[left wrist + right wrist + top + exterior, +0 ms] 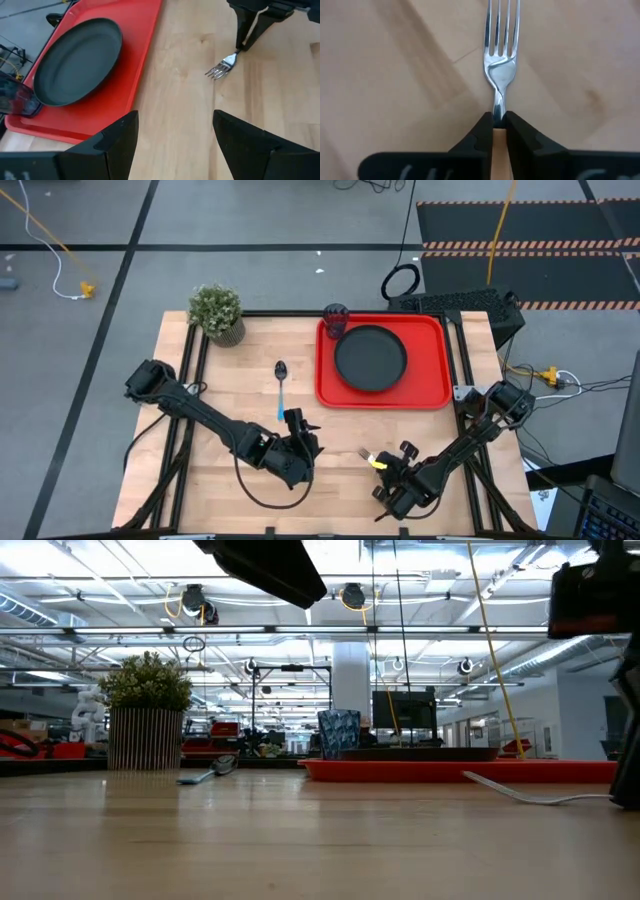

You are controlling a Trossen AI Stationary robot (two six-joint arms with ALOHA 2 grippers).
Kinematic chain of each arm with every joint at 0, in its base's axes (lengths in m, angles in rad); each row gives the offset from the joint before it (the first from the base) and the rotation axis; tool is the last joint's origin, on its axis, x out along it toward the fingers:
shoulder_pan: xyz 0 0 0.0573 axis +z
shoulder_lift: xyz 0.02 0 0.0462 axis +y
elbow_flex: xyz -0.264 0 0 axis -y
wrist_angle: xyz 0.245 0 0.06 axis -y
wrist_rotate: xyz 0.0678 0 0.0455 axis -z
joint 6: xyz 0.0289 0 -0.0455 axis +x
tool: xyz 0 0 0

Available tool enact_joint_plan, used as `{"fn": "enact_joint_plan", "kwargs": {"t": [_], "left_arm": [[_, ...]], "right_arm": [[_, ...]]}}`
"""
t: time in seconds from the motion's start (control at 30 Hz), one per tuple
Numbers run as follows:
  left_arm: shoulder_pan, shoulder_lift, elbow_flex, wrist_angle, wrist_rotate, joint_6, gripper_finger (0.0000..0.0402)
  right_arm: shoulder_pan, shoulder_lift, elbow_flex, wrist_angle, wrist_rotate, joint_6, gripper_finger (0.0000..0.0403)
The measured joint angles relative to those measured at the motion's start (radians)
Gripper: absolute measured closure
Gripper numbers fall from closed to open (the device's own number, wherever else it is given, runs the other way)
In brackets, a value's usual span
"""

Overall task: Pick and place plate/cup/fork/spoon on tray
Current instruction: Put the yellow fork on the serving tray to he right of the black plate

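The red tray (432, 385) lies at the far right of the table. The black plate (370, 358) rests on it, and the dark cup (335, 320) stands in the tray's far left corner. The blue-handled spoon (281, 385) lies on the table left of the tray. My right gripper (385, 463), near the front edge, is shut on the fork (500, 60). My left gripper (303, 430) is open and empty just left of it, its fingers (115, 140) pointing toward the tray. My right gripper pinches the fork between its two fingers where the metal neck meets the orange-tan handle (498, 116). The handle runs back between the fingers. The fingers lie along the fork, low over the table. The tines (220, 70) point away from the gripper, at or just above the wood.
A potted green plant (217, 312) stands at the table's far left corner. Bare wood (340, 435) lies between the grippers and the tray's near rim (75, 132). A dark keyboard-like unit (455, 302) sits beyond the tray's far edge.
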Motion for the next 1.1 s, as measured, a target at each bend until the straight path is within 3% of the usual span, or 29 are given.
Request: {"fn": "enact_joint_plan", "kwargs": {"t": [0.6, 1.1], "left_arm": [[0.067, 0.000, 0.000, -0.107, -0.002, 0.044, 0.0144], [0.181, -0.066, 0.001, -0.179, -0.008, 0.138, 0.0144]], "right_arm": [[-0.109, -0.169, -0.003, -0.145, 0.008, -0.177, 0.0384], [-0.221, -0.370, -0.002, -0.392, 0.173, -0.217, 0.0385]]}}
